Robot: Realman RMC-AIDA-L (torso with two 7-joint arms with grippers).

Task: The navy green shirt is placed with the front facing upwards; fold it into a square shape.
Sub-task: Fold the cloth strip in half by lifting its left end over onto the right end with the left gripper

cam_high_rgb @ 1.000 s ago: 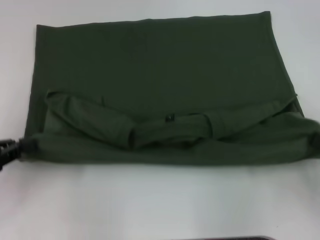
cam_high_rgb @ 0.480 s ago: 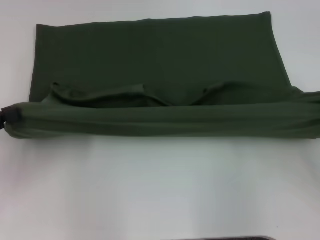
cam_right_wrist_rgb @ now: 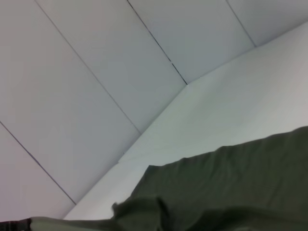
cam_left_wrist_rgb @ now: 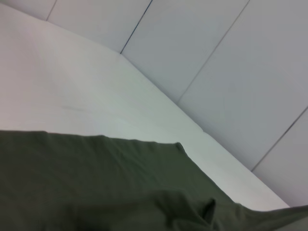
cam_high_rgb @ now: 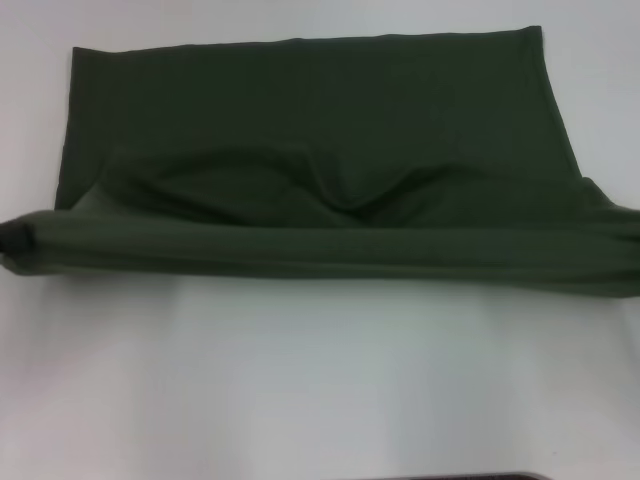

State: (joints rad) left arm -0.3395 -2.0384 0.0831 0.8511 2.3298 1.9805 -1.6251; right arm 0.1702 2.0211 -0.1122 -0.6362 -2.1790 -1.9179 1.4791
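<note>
Head view: you see one navy green shirt (cam_high_rgb: 320,150) spread on white table (cam_high_rgb: 320,380), near edge lifted into long roll across frame, pulled nearly straight. Left gripper (cam_high_rgb: 14,240) only dark tip at roll's left end, touching cloth; can't tell finger spread. Right gripper out of frame.

Left wrist view: shirt (cam_left_wrist_rgb: 96,187) fills lower part, table (cam_left_wrist_rgb: 72,91) behind, panelled wall (cam_left_wrist_rgb: 216,62) beyond.

Right wrist view: shirt (cam_right_wrist_rgb: 231,187), table (cam_right_wrist_rgb: 231,96), wall (cam_right_wrist_rgb: 96,72); dark bit at corner, unclear.

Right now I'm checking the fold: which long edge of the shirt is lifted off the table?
The near edge of the shirt, raised in a taut band; the far edge lies flat.
</note>
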